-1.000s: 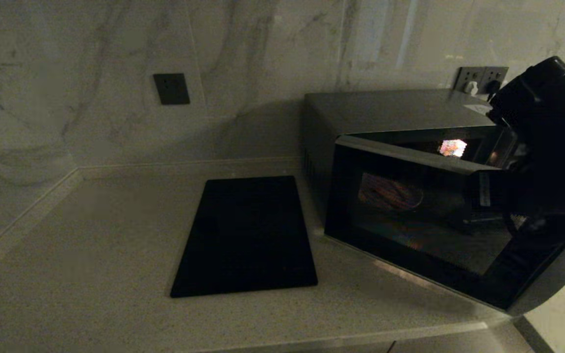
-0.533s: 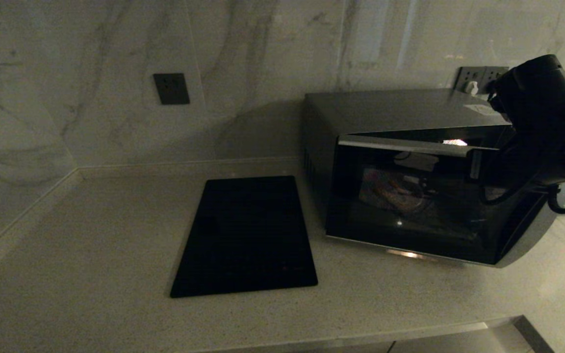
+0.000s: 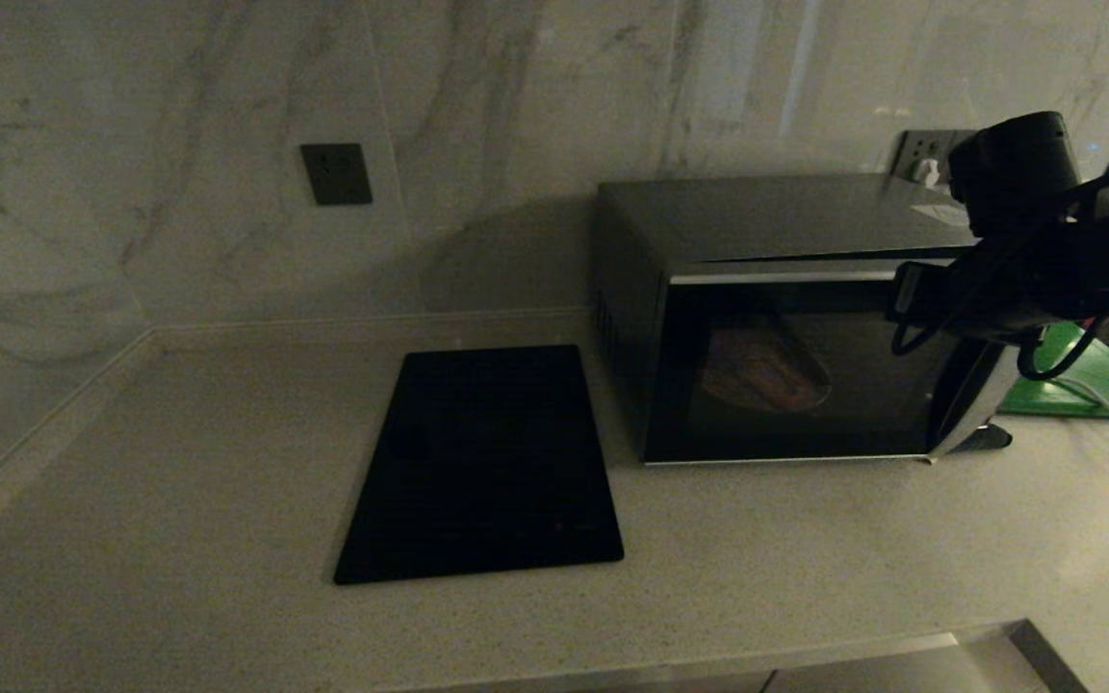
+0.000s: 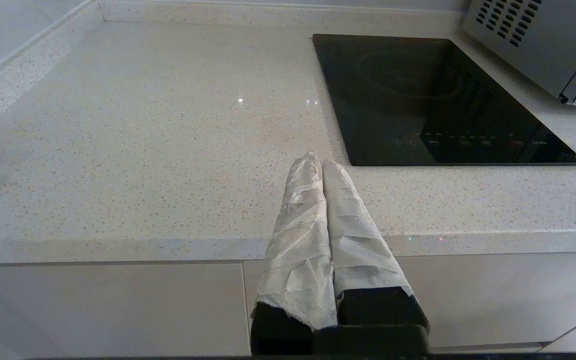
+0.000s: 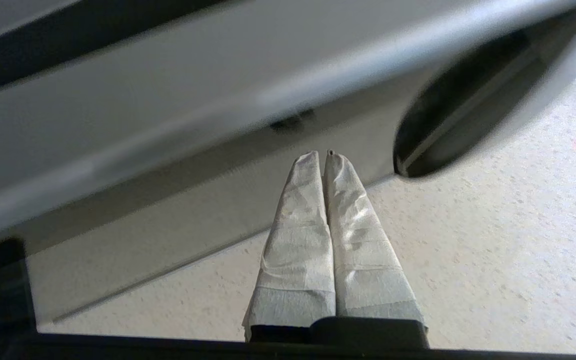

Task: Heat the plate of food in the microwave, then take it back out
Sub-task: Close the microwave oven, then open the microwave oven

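The countertop [image 3: 179,462] takes up most of the view, with the microwave [image 3: 766,318] against the back wall and its door looking closed or all but closed. Biggest worry from here, I'd say: if that door isn't fully latched the oven won't start, and a hard shove near the handle side could slide the whole box back on the smooth stone. The right gripper [image 5: 324,155] is at the microwave's right front edge, down by the curved silver trim, fingers pinched together and holding nothing, so a push from there could also slip off the rounded trim. The flat black slab [image 3: 482,462] lies just left of the microwave, and a green board [image 3: 1094,380] peeks out behind the right arm. The left gripper [image 4: 318,165] hangs parked in front of the counter edge, fingers also pressed together and empty. Smallest thing: the plate of food [image 3: 764,373] is inside the microwave, only a dim roundish shape through the dark glass, with faint orange-tan streaks on it, too murky to make out more.
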You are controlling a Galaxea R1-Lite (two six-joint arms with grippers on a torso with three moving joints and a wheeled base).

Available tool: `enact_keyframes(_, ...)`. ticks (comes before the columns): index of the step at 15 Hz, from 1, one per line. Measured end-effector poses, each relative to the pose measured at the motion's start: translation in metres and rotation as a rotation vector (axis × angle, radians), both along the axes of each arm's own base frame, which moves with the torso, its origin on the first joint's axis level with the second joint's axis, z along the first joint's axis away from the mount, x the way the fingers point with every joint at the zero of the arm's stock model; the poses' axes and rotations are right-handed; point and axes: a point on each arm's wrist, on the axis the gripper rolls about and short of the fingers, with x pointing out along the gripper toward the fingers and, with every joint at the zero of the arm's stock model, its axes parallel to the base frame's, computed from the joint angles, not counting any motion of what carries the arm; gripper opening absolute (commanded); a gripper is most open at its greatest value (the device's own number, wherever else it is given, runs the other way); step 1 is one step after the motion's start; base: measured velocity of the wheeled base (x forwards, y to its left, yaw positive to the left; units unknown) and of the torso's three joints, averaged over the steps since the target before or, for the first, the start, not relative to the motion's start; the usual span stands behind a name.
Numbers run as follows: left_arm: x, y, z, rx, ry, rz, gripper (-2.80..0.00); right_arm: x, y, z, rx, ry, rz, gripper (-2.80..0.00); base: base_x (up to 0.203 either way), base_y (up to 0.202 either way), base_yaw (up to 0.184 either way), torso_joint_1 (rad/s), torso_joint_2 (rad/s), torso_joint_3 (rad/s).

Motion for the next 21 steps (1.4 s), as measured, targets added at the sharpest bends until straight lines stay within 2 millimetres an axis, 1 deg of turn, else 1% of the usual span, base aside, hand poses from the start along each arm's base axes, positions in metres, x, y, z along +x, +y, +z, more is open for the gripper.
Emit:
enact_keyframes(7,0.0,0.0,0.0,0.0,0.0,0.0,-2.8,0.02,-0.006,-0.002,0.042,-0.064,0.013,-2.8,0.0,0.0,0.0,0.0,0.0,0.0)
enact_keyframes(11,0.0,0.0,0.0,0.0,0.0,0.0,-2.8,0.026,-0.011,-0.004,0.069,-0.114,0.015,-2.8,0.0,0.0,0.0,0.0,0.0,0.0)
enact_keyframes(14,0.0,0.0,0.0,0.0,0.0,0.0,-2.8,0.025,-0.014,-0.006,0.075,-0.108,0.015,-2.8,0.0,0.0,0.0,0.0,0.0,0.0)
enact_keyframes(16,0.0,0.0,0.0,0.0,0.0,0.0,-2.8,0.022,-0.018,-0.002,0.09,-0.118,0.015,-2.8,0.0,0.0,0.0,0.0,0.0,0.0)
enact_keyframes(18,0.0,0.0,0.0,0.0,0.0,0.0,-2.8,0.014,-0.022,0.003,0.099,-0.13,0.002,-2.8,0.0,0.0,0.0,0.0,0.0,0.0)
enact_keyframes(20,0.0,0.0,0.0,0.0,0.0,0.0,-2.8,-0.002,-0.029,0.009,0.108,-0.14,-0.008,-2.8,0.0,0.0,0.0,0.0,0.0,0.0)
enact_keyframes(21,0.0,0.0,0.0,0.0,0.0,0.0,-2.8,-0.012,-0.032,0.015,0.119,-0.151,-0.01,-2.8,0.0,0.0,0.0,0.0,0.0,0.0)
